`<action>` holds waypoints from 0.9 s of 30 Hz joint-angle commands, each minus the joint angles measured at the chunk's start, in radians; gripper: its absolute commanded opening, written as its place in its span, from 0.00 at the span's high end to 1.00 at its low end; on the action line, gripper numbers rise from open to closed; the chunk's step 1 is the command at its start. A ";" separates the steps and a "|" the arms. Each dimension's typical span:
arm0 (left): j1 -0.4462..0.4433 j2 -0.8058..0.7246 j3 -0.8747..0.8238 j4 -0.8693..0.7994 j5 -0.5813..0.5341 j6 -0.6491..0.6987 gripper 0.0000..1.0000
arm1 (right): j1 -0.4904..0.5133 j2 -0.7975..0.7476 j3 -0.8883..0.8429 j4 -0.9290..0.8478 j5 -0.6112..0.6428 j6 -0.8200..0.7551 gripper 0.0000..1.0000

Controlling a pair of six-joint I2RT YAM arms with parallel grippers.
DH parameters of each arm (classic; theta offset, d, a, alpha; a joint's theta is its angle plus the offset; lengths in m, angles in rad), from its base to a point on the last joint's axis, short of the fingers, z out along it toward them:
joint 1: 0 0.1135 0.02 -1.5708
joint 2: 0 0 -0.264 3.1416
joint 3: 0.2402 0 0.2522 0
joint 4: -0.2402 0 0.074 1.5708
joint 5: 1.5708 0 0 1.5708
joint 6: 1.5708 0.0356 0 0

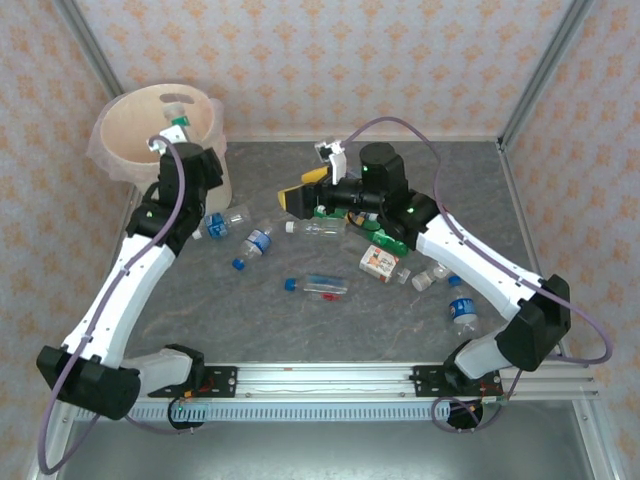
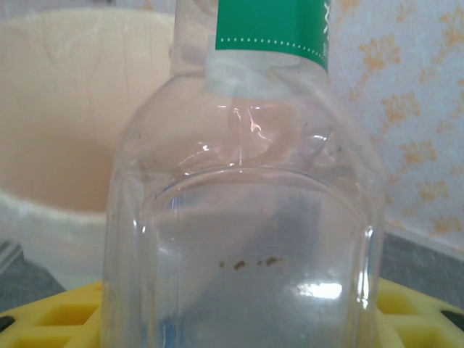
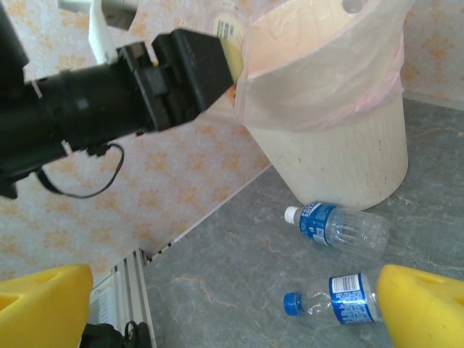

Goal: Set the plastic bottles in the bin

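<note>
Nearest, at five o'clock on the worktop (image 1: 250,335), a blue-capped bottle (image 1: 462,312) lies alone. Other bottles (image 1: 325,285) litter the middle. Just beyond them the right pincer (image 1: 305,187) gapes wide, holding nothing. Farthest, at ten o'clock, the left pincer (image 1: 175,142) grips a clear green-labelled bottle (image 2: 239,239) at the rim of the bin (image 1: 135,115).

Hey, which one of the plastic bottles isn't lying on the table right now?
The clear bottle with the green label: the left pincer holds it up at the bin, while the others lie on the table.
</note>
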 commanded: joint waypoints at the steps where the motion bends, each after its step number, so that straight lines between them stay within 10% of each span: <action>1: 0.033 0.045 0.100 0.042 0.023 0.042 0.46 | 0.006 -0.039 -0.010 0.058 0.019 0.013 0.00; 24: 0.239 0.451 0.467 0.037 0.083 -0.028 0.45 | 0.007 -0.080 -0.035 0.077 0.106 0.018 0.00; 27: 0.241 0.457 0.470 0.028 0.085 -0.034 0.11 | 0.006 -0.080 -0.035 0.077 0.112 0.016 0.00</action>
